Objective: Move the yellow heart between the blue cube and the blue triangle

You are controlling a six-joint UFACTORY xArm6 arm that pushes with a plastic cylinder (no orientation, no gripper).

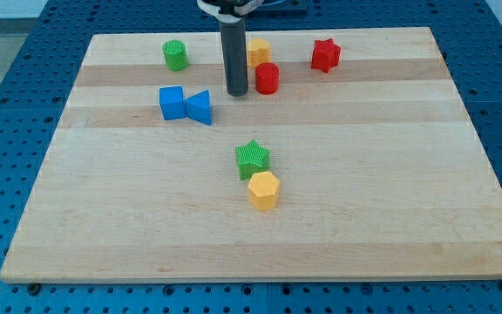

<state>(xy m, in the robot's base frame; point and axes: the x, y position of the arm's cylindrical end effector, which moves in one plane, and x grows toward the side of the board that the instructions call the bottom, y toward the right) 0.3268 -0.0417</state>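
Note:
The yellow heart (258,51) lies near the view's top, partly hidden behind my rod. My tip (237,92) rests on the board just below and left of the heart, close to the left of the red cylinder (267,78). The blue cube (172,103) and the blue triangle (200,107) sit side by side, touching or nearly so, to the lower left of my tip. The triangle is the closer of the two to the tip.
A green cylinder (175,55) stands at the top left. A red star (325,55) lies at the top right. A green star (253,159) and a yellow hexagon (264,190) touch near the middle of the wooden board (390,192).

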